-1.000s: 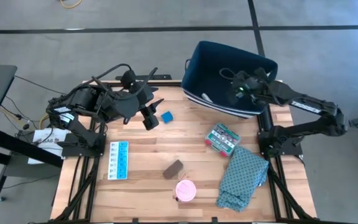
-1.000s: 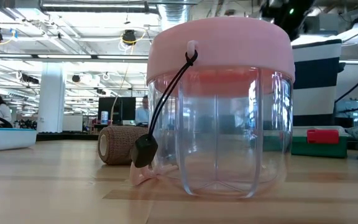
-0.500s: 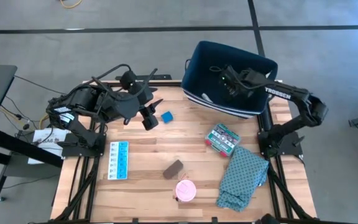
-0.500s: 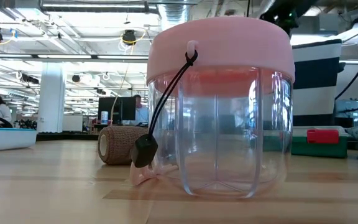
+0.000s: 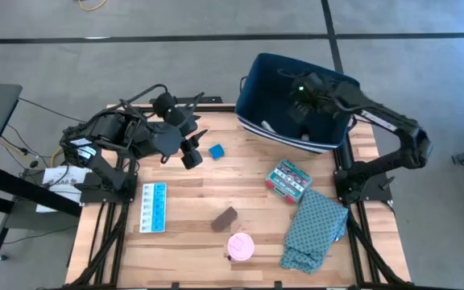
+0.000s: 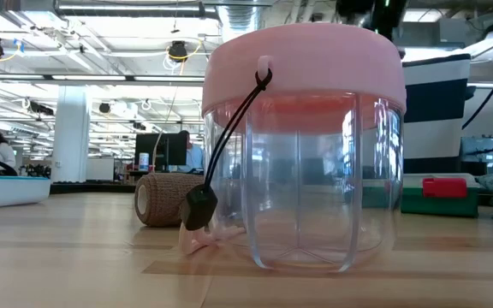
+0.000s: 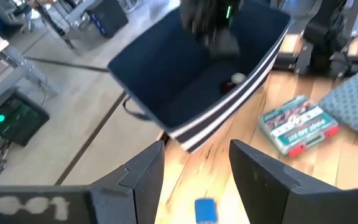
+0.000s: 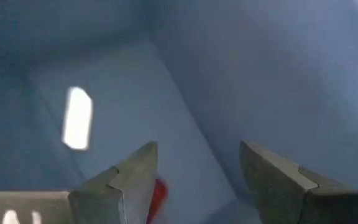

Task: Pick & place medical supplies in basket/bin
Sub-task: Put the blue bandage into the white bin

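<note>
The dark navy bin (image 5: pixel 274 76) stands at the table's far right. My right gripper (image 5: pixel 300 105) hangs open over its inside, with nothing between its fingers (image 8: pixel 197 162). On the bin's floor lie a white tube (image 8: pixel 78 118) and a small red bottle (image 8: pixel 159 194). My left gripper (image 5: pixel 195 151) is open above the table's far left, just left of the blue cube (image 5: pixel 216 151). On the table rest a green-red box (image 5: pixel 288 179), a light-blue pill organizer (image 5: pixel 153 207), a brown oblong (image 5: pixel 225 217) and a pink-lidded clear jar (image 5: pixel 241 246).
A teal patterned cloth (image 5: pixel 316 229) lies crumpled at the table's near right corner. The low view is filled by the pink-lidded jar (image 6: pixel 302 145), with the brown roll (image 6: pixel 165 199) and the box (image 6: pixel 439 195) behind it. Bare wood lies between the cube and the box.
My right gripper has moved above the bin toward the table's left and far edges, and its arm has folded in closer behind it. The items on the table have stayed where they were.
</note>
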Controlling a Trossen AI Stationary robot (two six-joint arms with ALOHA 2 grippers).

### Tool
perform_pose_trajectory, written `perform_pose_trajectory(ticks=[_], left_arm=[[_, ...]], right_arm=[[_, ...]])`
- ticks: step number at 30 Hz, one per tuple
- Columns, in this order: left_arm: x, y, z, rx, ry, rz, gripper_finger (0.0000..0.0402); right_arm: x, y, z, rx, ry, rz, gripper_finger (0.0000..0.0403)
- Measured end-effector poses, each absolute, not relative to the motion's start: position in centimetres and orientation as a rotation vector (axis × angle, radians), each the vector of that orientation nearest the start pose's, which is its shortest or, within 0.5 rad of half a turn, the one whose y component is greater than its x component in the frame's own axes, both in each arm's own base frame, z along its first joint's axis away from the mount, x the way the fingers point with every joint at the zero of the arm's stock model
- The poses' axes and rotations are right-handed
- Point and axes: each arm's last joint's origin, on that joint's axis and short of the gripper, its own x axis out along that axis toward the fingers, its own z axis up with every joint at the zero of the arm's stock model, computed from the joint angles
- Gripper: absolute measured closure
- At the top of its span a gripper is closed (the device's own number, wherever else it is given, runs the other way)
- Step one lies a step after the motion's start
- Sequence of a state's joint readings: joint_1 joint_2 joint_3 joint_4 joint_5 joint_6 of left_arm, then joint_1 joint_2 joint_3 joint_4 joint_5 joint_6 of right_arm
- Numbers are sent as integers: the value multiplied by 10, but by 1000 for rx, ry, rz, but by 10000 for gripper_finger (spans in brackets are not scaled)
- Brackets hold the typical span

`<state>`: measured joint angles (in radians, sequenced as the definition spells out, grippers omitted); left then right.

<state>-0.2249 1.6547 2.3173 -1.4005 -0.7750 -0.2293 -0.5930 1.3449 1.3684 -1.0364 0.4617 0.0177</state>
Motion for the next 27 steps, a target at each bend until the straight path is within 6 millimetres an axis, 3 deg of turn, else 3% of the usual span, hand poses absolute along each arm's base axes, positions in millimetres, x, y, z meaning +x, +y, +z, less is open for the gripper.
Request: perform_pose_trajectory(ticks=[5, 7, 14, 19, 24, 27], left_arm=[[246, -36, 497, 129, 695, 654, 229], [241, -35, 499, 110, 658, 680, 229], [216, -36, 496, 90, 661, 661, 229], [195, -36, 466, 22, 703, 697, 229], [183, -37, 402, -2, 740, 824, 229], [189, -36, 359, -72, 739, 853, 229]], right_arm=[[201, -112, 404, 19, 820, -858, 187], [195, -93, 420, -16, 750, -796, 190], [158, -33, 441, -40, 577, -575, 200], [135, -4, 419, -12, 570, -414, 206], [129, 18, 369, 24, 551, -323, 212], [133, 32, 345, -6, 477, -271, 216]])
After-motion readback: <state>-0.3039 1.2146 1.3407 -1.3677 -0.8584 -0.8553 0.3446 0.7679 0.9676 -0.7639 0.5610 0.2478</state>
